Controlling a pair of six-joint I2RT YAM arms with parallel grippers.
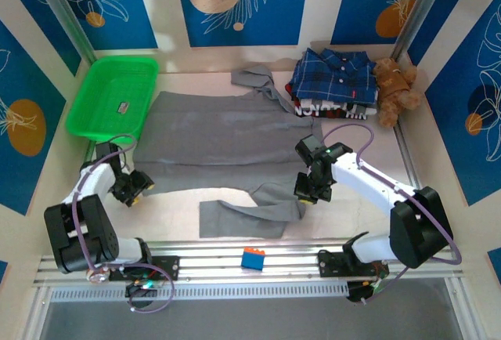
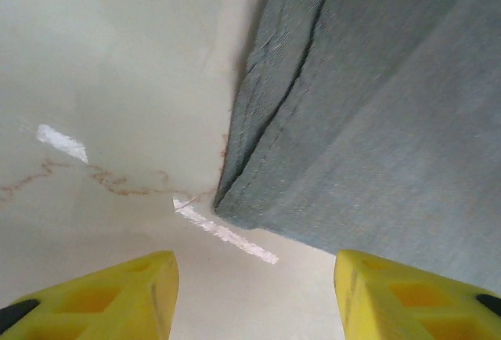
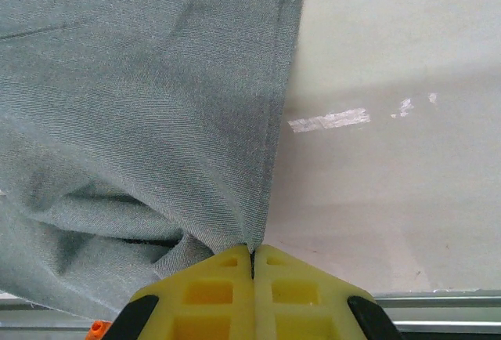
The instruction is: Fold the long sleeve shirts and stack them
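Right wrist: my right gripper (image 3: 252, 265) is pinched tight on the edge of the grey shirt (image 3: 141, 105) spread on the table (image 3: 391, 199), my left gripper (image 2: 254, 277) hangs jaws apart just off its near-left corner, so I'd clamp that corner, then lift both evenly to fold.

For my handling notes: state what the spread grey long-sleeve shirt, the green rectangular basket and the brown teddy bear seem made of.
Grey long-sleeve shirt: matte woven cloth, likely cotton or a blend; the right wrist view shows fine weave and a stitched hem. Green rectangular basket: probably moulded plastic, smooth, uniformly bright. Brown teddy bear: apparently plush, fuzzy outline; too small to confirm.
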